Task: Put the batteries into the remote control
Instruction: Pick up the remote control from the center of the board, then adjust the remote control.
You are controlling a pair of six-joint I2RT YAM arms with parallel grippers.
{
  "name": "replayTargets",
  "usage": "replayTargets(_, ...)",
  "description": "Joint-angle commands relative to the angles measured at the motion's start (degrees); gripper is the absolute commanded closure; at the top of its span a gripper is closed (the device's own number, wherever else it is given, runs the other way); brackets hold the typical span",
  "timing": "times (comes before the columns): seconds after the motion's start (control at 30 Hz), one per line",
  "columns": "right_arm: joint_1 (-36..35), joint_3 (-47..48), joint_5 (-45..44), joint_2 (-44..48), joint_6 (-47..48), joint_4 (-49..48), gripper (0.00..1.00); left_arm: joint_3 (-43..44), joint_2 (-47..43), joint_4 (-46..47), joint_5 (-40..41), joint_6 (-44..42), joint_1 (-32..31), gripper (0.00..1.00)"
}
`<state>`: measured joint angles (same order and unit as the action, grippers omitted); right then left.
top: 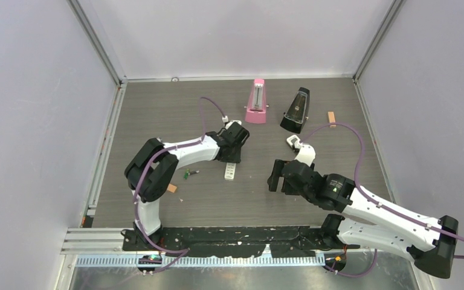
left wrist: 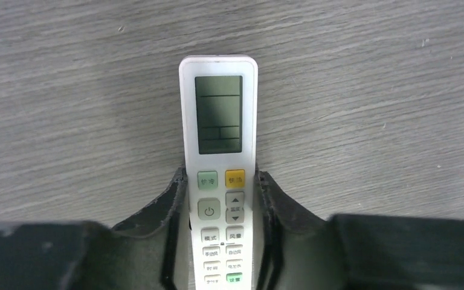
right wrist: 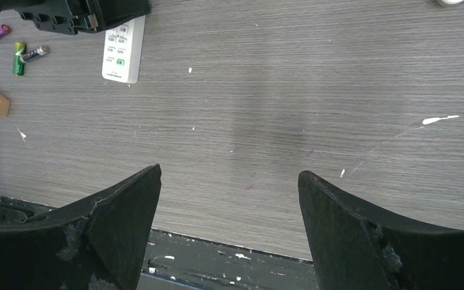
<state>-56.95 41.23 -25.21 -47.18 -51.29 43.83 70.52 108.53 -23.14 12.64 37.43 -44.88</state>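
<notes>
even bright overhead light, soft shadows, near jaws blurred.

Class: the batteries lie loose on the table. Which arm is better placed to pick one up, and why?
Probably the right arm: the right claw is open and empty, with the batteries in its view, while the left claw is shut on the remote control.

Remote control (left wrist: 219, 109) lower end beyond the left wrist view's bottom edge.

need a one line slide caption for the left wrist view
Left end effector clamps the white remote by its sides, display facing up, lying on the grey table.
</notes>
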Motion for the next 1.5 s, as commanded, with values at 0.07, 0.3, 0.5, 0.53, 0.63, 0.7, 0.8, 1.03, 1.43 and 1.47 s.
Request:
replayTargets(0.07, -0.3, 0.8, 1.4, 1.0, 0.7, -2.3, 0.11, 0.0, -4.6, 1.0, 0.3, -2.6, 0.0, 0.95)
replayTargets(0.3, -0.3, 1.0, 6.7, 4.6, 5.9, -10.7, 0.06, -4.3, -20.0, 4.1, -9.0, -6.4, 0.1, 1.00)
replayTargets(0.5, -0.2, 0.4, 16.4, 8.6, 7.8, -23.9, 0.01, -4.6, -32.1, 4.2, -21.0, -7.0, 0.1, 1.00)
replayTargets(0.53, -0.2, 0.9, 18.4, 8.6, 7.2, -24.9, 0.01, -3.1, -34.0, 2.5, -22.1, -6.9, 0.1, 1.00)
replayTargets(0.63, -0.3, 4.5, 24.6, 6.2, 7.0, -29.9, 0.01, 0.2, -37.9, -2.5, -24.9, -7.0, 0.1, 1.00)
replayTargets(0.7, -0.6, 5.8, 28.9, 4.7, 7.3, -33.0, 0.01, 1.2, -40.4, -3.6, -26.5, -5.7, 0.3, 1.00)
replayTargets(0.8, -0.8, 7.1, 31.3, 2.1, 8.7, -37.7, 0.00, 1.3, -44.0, -2.4, -32.1, -3.2, 1.4, 1.00)
replayTargets(1.03, -1.7, 8.8, 39.5, -2.0, 10.0, -49.1, 0.00, -4.9, -55.3, 8.1, -45.3, 1.8, 5.1, 1.00)
replayTargets(1.43, -4.8, 16.7, 43.2, -11.3, 15.7, -54.9, 0.01, -8.9, -62.0, 17.8, -49.4, 7.8, 6.5, 1.00)
replayTargets(1.47, -5.2, 16.8, 43.2, -11.7, 15.7, -55.3, 0.03, -8.8, -62.0, 17.9, -49.5, 7.8, 6.5, 1.00)
